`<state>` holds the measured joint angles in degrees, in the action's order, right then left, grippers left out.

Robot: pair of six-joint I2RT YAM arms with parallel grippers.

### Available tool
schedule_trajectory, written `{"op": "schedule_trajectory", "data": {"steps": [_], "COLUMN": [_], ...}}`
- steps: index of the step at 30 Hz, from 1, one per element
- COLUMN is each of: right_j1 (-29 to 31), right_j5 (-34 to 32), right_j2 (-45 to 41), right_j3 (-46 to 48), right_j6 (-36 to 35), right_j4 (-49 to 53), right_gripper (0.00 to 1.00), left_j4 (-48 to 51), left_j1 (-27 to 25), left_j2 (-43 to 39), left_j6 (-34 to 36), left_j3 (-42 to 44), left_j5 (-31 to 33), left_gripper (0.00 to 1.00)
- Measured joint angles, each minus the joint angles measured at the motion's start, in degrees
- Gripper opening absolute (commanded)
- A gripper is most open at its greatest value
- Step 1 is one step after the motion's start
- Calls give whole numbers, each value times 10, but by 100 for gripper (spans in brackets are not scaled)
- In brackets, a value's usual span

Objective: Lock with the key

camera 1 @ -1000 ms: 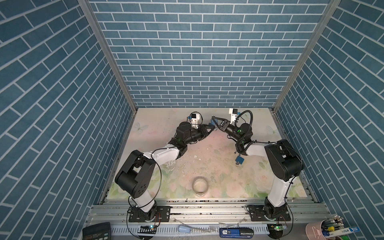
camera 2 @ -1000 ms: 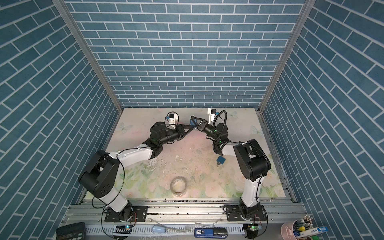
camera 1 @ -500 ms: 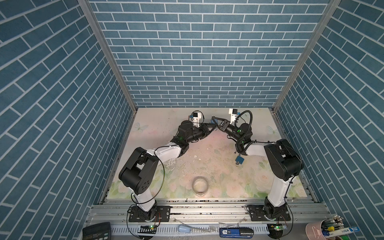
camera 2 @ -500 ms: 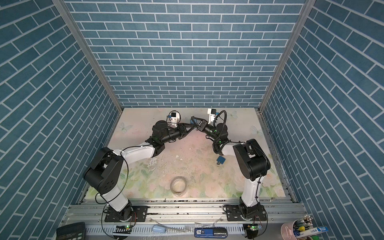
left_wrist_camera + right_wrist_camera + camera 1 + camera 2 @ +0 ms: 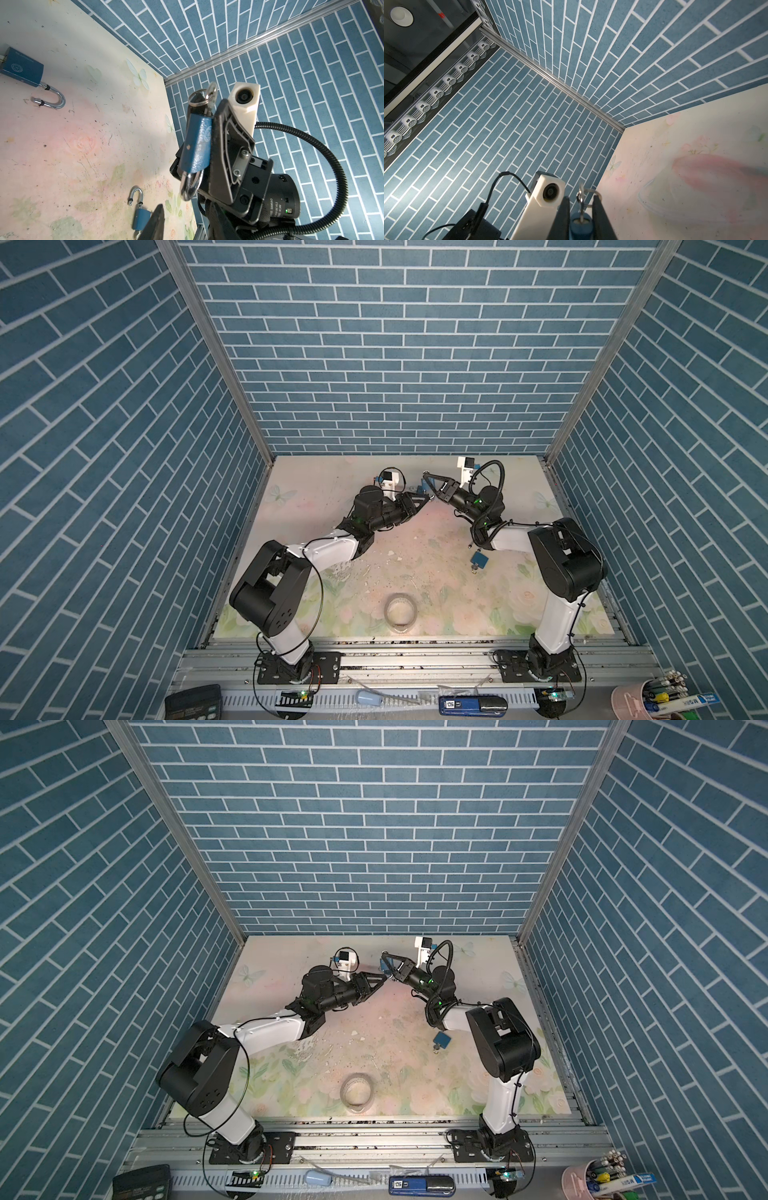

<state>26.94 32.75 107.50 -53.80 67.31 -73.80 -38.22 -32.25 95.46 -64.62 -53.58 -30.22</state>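
Blue metal padlocks (image 5: 20, 67) (image 5: 141, 217), we count three: two on surface (image 5: 93, 135), third padlock (image 5: 197, 143) clamped lengthwise in right end effector (image 5: 581, 200), its one silver key (image 5: 212, 92) toward fingertips; left end effector (image 5: 426, 501) grip: we cannot tell.

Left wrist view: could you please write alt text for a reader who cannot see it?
The right gripper holds a blue padlock in the air, with a ringed key in its keyhole. Two other padlocks lie on the floral table behind, shackles open.
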Motion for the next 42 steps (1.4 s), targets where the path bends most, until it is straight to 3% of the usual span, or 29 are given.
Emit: {"op": "schedule_trajectory", "data": {"steps": [23,32,39,42], "right_j1": [2,-1,-2,-5], "right_j5": [-9,-38,-45,-38], "right_j2": [0,0,0,0], "right_j3": [0,0,3,9], "right_j6": [4,6,5,4], "right_j4": [-13,-14,-13,-12], "right_gripper": [0,0,0,6], "left_j4": [-5,9,17,31], "left_j1": [0,-2,-2,-2], "left_j2": [57,70,74,74], "left_j6": [-2,-3,-3,8], "left_j3": [-62,-94,-100,-100], "left_j5": [7,6,4,-2], "left_gripper": [21,0,0,0]}}
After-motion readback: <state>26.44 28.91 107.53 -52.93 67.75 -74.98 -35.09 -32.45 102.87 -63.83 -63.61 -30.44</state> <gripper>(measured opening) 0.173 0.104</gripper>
